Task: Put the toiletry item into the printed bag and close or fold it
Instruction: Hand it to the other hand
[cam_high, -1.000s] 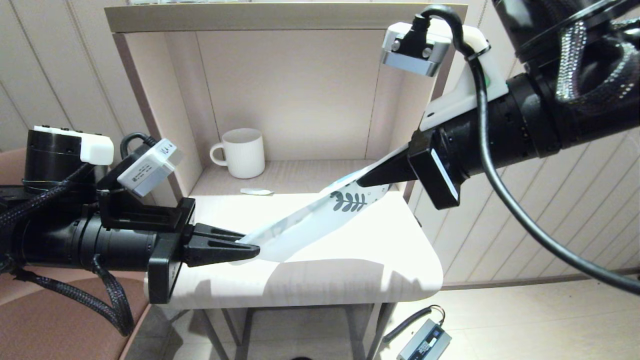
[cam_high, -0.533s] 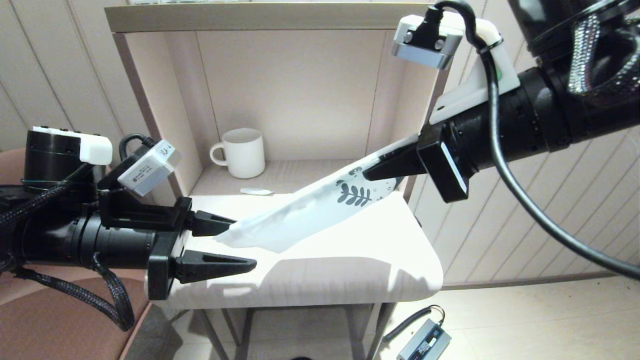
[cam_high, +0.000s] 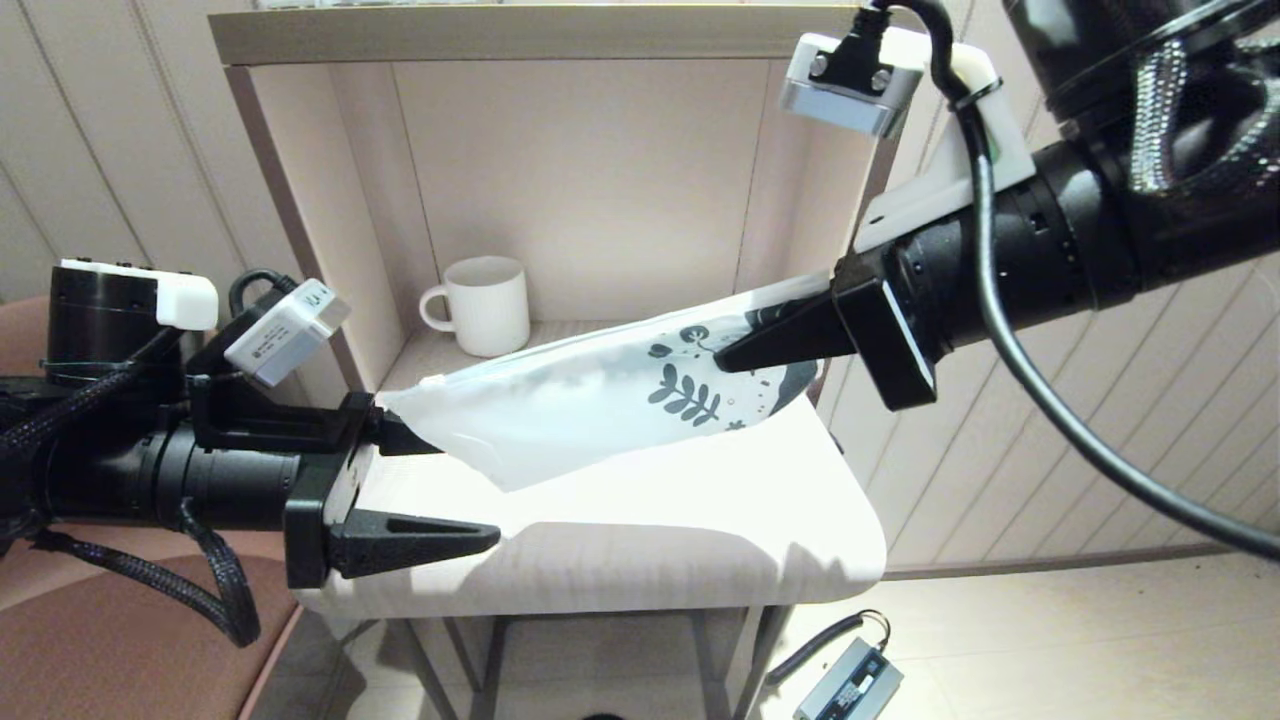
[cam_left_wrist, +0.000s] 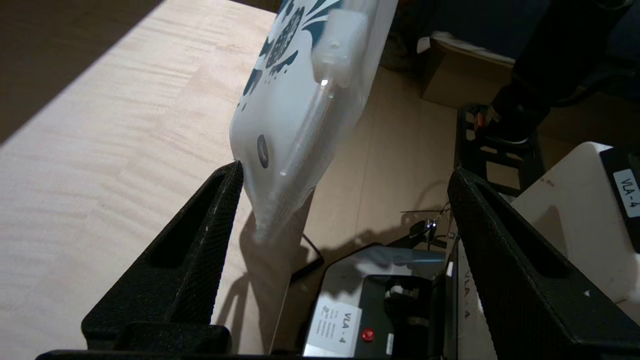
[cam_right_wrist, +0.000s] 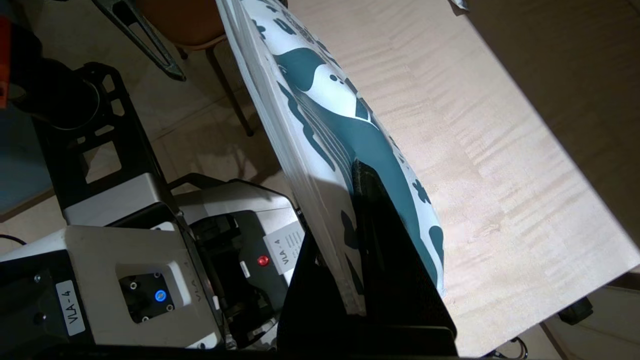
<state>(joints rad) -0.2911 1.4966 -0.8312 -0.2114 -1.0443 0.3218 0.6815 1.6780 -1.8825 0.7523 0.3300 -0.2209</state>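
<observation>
The printed bag (cam_high: 600, 400) hangs in the air above the small white table (cam_high: 700, 520), clear of its top, stretched lengthwise from the table's left edge toward its far right corner, with its teal leaf-and-flower end on the right. The right gripper (cam_high: 735, 355) is clamped tight on that printed end, both black fingers pressed flat against the plastic; the right wrist view shows the bag (cam_right_wrist: 320, 115) running away from the closed fingers over the pale wood-grain tabletop (cam_right_wrist: 500, 165). The plain white end reaches the left gripper (cam_high: 420, 490), whose jaws stand wide apart and hold nothing: the upper finger just touches the bag's corner, the lower one points out over the table's front left edge. In the left wrist view the bag (cam_left_wrist: 300, 115) passes beside one finger (cam_left_wrist: 200, 235), and its pale zip slider sits on the top edge near the plain white end. Behind the table, a white ribbed mug (cam_high: 483, 305) stands in the open cubby (cam_high: 330, 200), near its left wall.
</observation>
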